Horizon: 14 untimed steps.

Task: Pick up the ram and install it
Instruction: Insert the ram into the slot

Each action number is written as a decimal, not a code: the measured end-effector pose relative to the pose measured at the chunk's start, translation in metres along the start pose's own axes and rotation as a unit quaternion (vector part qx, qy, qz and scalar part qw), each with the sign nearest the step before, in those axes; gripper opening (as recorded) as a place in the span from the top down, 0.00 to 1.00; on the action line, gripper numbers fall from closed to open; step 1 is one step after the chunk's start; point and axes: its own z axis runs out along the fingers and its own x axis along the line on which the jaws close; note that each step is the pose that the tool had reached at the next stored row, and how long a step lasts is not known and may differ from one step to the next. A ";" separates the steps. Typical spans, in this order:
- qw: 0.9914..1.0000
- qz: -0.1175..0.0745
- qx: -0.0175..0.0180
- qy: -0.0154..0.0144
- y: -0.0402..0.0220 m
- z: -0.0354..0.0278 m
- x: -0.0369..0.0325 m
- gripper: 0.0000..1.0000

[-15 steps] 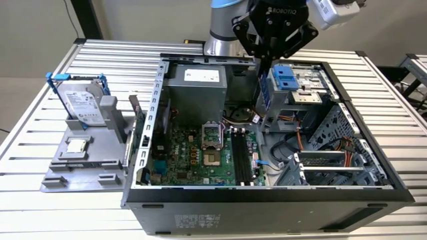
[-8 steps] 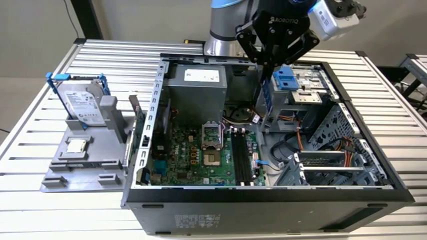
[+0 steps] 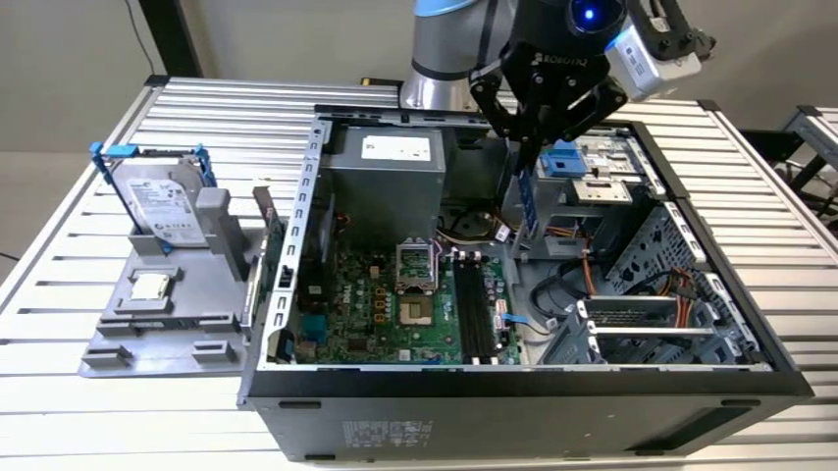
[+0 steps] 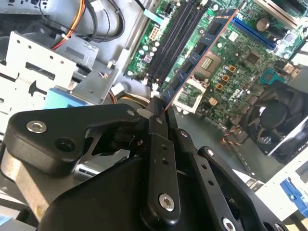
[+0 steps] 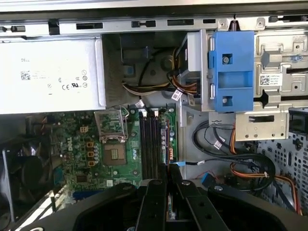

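Operator: Report hold.

Technician: Black two-finger gripper (image 3: 531,137), upper middle of the exterior view, is clamped on one end of the long, thin bluish-green ram stick (image 3: 529,196).

Operator: Why by the end?

Technician: Judged: this leaves the long edges free of the grip for seating. The stick hangs lengthwise over the open dark metal computer case (image 3: 524,412), apart from the long black memory slots (image 3: 474,314) on the green motherboard (image 3: 353,304); not installed.

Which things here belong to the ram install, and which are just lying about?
In the job: black gripper, shut on the long thin bluish-green ram stick; long black motherboard slots.
Lying about: silver hard drive in a blue frame; small square silver chip; grey plastic tray.
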 end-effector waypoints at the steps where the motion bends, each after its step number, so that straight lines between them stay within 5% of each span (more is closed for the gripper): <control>1: 1.000 0.000 0.000 0.000 0.0001 0.0020 -0.0001 1.00; 14: 1.000 0.003 0.000 0.000 0.0007 0.0255 -0.0001 1.00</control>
